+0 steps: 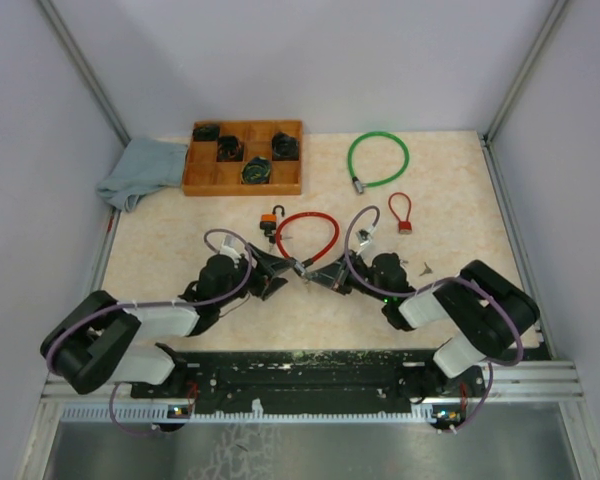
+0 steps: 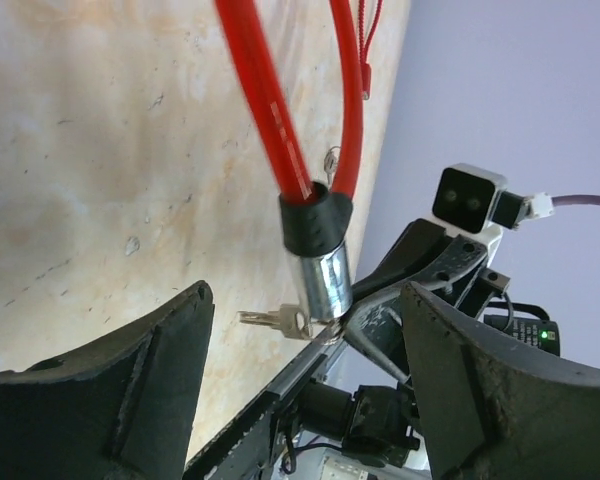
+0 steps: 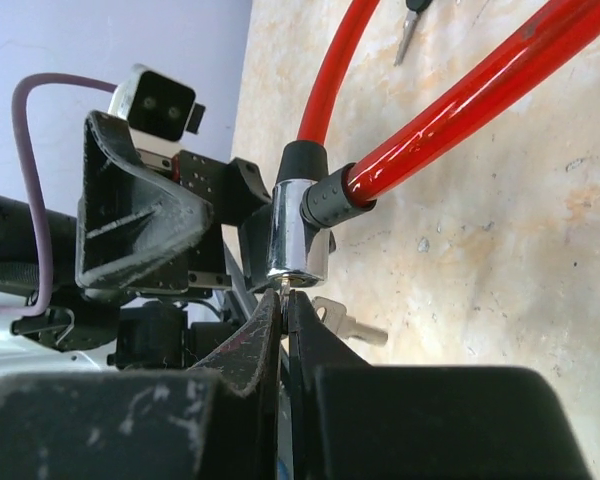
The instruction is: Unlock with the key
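The red cable lock (image 1: 307, 236) lies at the centre of the top view, its chrome barrel (image 3: 298, 235) mid-frame in the right wrist view. My right gripper (image 3: 285, 300) is pinched on what I take to be the key (image 3: 284, 284) at the keyhole (a spare key (image 3: 348, 322) dangles beside it). My left gripper (image 2: 305, 300) gapes around the barrel without touching it. The barrel looks hard and slick and the cable springy, so I'd clamp the black collar (image 2: 315, 222).

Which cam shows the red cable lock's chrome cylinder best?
Right wrist: chrome cylinder large, mid-frame, its lower end meeting the right gripper, jaws shut on the key. Left wrist shows it side-on, smaller. Top external: only a speck.
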You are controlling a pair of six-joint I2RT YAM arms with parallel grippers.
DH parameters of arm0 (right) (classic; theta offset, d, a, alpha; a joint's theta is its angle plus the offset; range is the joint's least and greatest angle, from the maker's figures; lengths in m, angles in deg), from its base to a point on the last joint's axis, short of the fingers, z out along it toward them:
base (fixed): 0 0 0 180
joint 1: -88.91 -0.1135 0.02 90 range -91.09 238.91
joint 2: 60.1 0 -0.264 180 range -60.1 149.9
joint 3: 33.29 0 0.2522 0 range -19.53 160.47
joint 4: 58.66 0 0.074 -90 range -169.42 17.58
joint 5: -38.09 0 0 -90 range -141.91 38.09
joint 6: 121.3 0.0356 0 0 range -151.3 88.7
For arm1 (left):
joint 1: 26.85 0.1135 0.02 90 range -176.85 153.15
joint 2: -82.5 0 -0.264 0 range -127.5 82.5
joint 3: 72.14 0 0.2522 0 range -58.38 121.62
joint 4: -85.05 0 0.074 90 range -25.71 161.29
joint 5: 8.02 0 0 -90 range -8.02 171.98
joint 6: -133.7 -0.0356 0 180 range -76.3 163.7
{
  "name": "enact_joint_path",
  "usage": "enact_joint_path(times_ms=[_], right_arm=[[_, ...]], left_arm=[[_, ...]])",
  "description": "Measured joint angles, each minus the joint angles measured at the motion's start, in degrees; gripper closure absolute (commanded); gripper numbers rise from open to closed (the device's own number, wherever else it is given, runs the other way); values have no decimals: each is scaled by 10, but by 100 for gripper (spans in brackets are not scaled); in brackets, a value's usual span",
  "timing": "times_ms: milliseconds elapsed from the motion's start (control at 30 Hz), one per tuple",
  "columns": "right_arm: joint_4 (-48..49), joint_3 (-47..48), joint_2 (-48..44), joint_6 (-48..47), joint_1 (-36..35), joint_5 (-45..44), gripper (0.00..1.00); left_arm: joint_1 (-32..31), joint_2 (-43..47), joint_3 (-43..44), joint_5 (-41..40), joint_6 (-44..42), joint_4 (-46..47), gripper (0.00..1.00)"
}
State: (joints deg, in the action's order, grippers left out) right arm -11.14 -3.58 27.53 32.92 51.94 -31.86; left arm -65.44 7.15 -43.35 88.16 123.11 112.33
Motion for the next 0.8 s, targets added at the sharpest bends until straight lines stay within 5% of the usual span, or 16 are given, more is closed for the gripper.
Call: enact_joint_path(times_ms=[267, 800], right_arm=[[30, -14, 14, 20, 0, 14, 100], [-14, -7, -2, -15, 0, 25, 100]], left_arm=[[11, -93, 33, 31, 4, 73, 31], [20, -209, 67, 94, 28, 172, 100]])
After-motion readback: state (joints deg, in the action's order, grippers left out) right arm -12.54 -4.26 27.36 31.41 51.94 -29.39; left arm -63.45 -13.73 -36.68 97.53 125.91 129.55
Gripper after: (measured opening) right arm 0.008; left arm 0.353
